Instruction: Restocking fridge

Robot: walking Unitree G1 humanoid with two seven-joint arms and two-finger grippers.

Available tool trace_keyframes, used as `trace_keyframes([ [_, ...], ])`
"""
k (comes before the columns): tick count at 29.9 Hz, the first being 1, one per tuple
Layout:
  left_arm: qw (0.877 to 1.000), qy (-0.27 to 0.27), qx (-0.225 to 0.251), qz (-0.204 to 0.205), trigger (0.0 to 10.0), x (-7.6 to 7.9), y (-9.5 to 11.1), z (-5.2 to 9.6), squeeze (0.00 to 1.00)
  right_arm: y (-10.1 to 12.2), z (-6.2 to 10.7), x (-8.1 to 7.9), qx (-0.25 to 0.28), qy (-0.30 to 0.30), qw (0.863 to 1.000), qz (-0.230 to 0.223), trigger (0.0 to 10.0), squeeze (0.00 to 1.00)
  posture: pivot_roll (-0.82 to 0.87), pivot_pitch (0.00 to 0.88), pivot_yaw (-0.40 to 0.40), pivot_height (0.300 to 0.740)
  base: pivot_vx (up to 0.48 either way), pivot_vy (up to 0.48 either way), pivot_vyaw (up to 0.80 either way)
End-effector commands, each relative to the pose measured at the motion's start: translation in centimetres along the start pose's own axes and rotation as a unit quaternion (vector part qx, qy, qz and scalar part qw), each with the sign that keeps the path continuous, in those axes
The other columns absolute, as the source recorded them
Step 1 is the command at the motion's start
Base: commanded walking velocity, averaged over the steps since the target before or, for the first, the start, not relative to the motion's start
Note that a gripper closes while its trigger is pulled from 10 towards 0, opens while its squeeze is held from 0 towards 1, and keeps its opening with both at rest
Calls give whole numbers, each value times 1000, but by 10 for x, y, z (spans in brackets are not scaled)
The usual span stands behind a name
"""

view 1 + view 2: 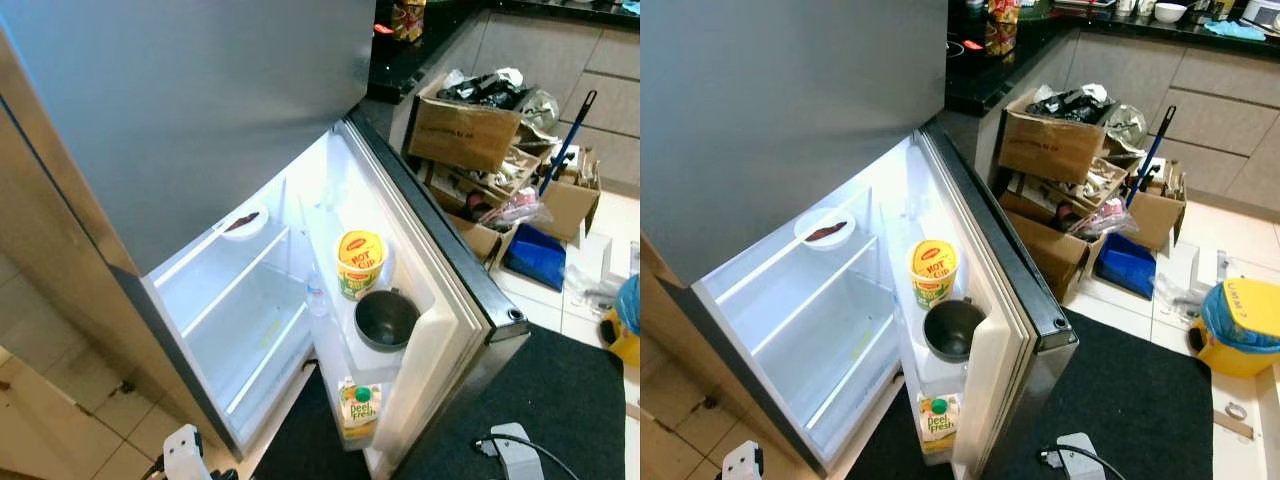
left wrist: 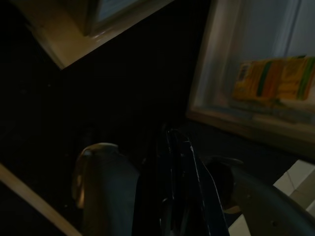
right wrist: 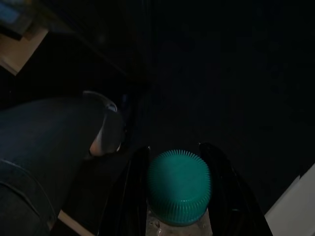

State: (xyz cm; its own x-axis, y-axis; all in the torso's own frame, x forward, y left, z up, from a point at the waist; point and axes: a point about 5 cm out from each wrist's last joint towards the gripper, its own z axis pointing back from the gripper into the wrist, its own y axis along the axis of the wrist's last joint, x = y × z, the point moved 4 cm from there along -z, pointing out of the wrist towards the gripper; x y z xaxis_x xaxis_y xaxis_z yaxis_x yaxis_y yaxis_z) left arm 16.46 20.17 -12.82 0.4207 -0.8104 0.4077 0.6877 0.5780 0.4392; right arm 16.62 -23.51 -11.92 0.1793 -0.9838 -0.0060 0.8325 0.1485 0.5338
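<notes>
The fridge (image 1: 200,120) stands open, its lower door (image 1: 440,300) swung toward me. The door shelves hold a yellow cup of noodles (image 1: 360,262), a dark metal bowl (image 1: 385,320), a small clear bottle (image 1: 316,296) and, lower down, a juice carton (image 1: 358,408). A white dish (image 1: 243,222) with something dark red sits on an inner shelf. In the dark right wrist view my right gripper (image 3: 173,147) is shut on a bottle with a green cap (image 3: 178,187). My left gripper (image 2: 171,132) hangs low near the door's foot with its fingers together, and the juice carton (image 2: 275,78) lies beyond it.
Cardboard boxes (image 1: 465,125) full of clutter stand right of the door, with a blue-handled mop (image 1: 568,140) and a blue dustpan (image 1: 535,258). A black mat (image 1: 560,400) covers the floor before me. A yellow and blue container (image 1: 1245,325) sits at the right.
</notes>
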Motion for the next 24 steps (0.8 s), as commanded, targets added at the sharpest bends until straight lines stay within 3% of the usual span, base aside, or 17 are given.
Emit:
trace_keyframes([
  [1, 1000, 16, -13, -6, 10000, -10, -5, 4, 0, -5, 1, 0, -10, 0, 1000, 0, 10000, 0, -75, 0, -35, 740, -300, 0, 0],
  [7, 1000, 20, -20, -8, 10000, -10, -11, 4, 0, -4, 0, -2, -5, 2, 1000, 7, 10000, 0, -75, 0, -34, 740, -305, 0, 0],
  [24, 999, 18, -25, -14, 10000, -6, -14, 3, 0, 56, -5, 5, 67, 13, 994, 80, 10000, 0, -73, 0, -39, 740, -306, 0, 0],
])
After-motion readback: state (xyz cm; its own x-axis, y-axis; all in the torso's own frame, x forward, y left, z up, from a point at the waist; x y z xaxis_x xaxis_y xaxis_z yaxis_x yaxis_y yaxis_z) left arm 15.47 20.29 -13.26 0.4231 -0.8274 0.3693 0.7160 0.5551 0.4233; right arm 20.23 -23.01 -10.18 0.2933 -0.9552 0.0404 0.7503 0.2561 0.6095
